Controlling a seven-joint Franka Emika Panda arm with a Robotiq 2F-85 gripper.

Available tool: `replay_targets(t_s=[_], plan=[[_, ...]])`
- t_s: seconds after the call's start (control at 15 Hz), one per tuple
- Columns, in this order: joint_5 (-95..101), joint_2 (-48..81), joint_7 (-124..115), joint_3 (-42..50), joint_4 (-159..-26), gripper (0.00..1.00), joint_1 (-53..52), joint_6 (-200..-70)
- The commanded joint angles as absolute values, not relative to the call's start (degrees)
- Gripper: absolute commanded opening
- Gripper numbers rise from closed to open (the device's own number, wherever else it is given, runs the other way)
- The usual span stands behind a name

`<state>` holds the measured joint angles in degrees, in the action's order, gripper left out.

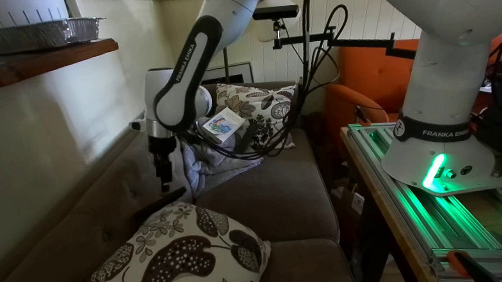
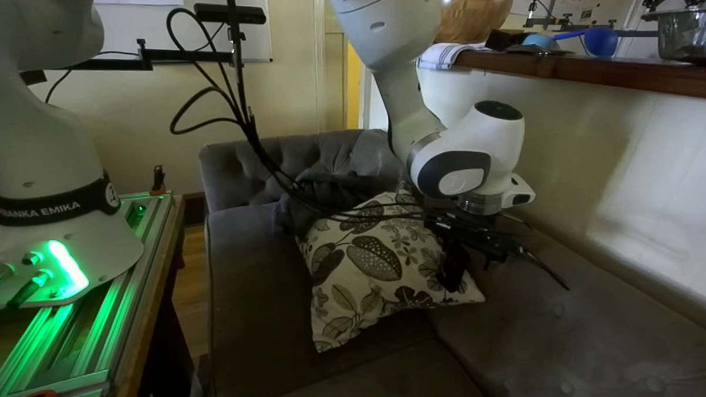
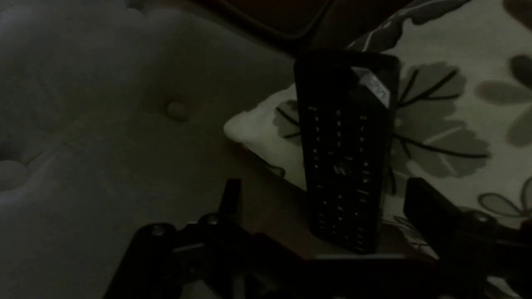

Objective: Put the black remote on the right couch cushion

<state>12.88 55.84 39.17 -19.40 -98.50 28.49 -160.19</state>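
The black remote (image 3: 347,153) is a slim black bar with small buttons and a pale sticker. In the wrist view it lies across a corner of the leaf-patterned pillow (image 3: 449,124). In an exterior view the remote (image 1: 160,205) slants between pillow and backrest. My gripper (image 3: 324,187) is open; its fingers stand on either side of the remote's lower part in the picture, with gaps. In an exterior view the gripper (image 1: 165,181) points down just above the remote. Grey-brown seat cushions show here (image 1: 270,199) and nearer (image 1: 305,269); I cannot tell which is the right one.
The tufted backrest (image 1: 115,209) runs along the wall. A second leaf pillow (image 1: 270,107), a book (image 1: 223,124) and a grey blanket (image 1: 216,162) lie at the couch's far end. Cables (image 1: 294,113) hang from the arm. A wooden shelf (image 2: 569,71) juts out above the couch.
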Motion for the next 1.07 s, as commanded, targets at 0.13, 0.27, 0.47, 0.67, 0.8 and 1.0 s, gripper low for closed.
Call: replay_targets(t_s=[0.13,0.27,0.47,0.67,0.8,1.0], plan=[[2.5,62.0,48.8,-20.9,-85.9,1.00,29.3,-146.4],[-1.2,64.0,51.3,-20.9,-81.8,1.00,29.1,-141.7],[-5.6,66.5,54.0,-20.0,-76.7,1.00,28.0,-135.3],[-8.5,69.1,55.1,-18.6,-73.0,1.00,26.6,-132.2],[-9.4,70.8,55.6,-17.7,-70.9,1.00,25.8,-131.6],[-10.6,73.4,55.7,-16.8,-68.1,1.00,24.9,-133.9]])
